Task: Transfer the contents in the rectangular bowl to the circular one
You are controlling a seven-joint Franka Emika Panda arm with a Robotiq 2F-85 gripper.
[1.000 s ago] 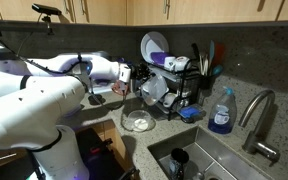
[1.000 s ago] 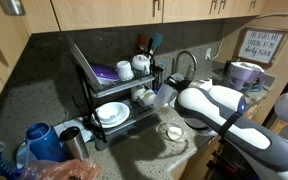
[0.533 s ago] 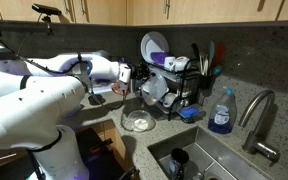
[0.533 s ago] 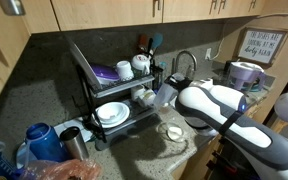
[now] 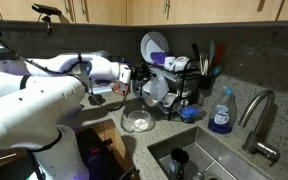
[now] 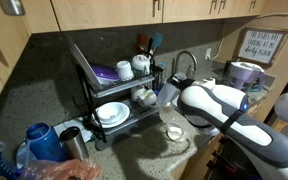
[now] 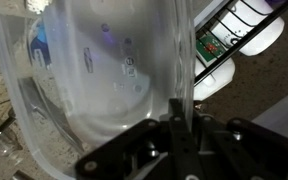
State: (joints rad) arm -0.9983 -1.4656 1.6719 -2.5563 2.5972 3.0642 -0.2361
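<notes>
One translucent, whitish rectangular bowl [image 7: 94, 100]

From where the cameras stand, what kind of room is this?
Probably a home kitchen: a steel sink with a curved metal faucet, a black wire dish rack holding white plates, and wooden wall cabinets.

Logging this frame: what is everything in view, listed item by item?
rectangular bowl: one, translucent whitish, held tilted above the counter
circular bowl: one, clear, on the counter by the rack
dish rack: one, black, against the backsplash, holding white dishes and a purple plate
soap bottle: one, blue, beside the faucet
faucet: one, metallic, at the sink
sink: one, steel, set into the counter
jugs: two, blue, counter corner
sign: one, dark-framed, on the wall
robot arm: one, white
gripper: one, black, clamped on the rectangular bowl
</notes>
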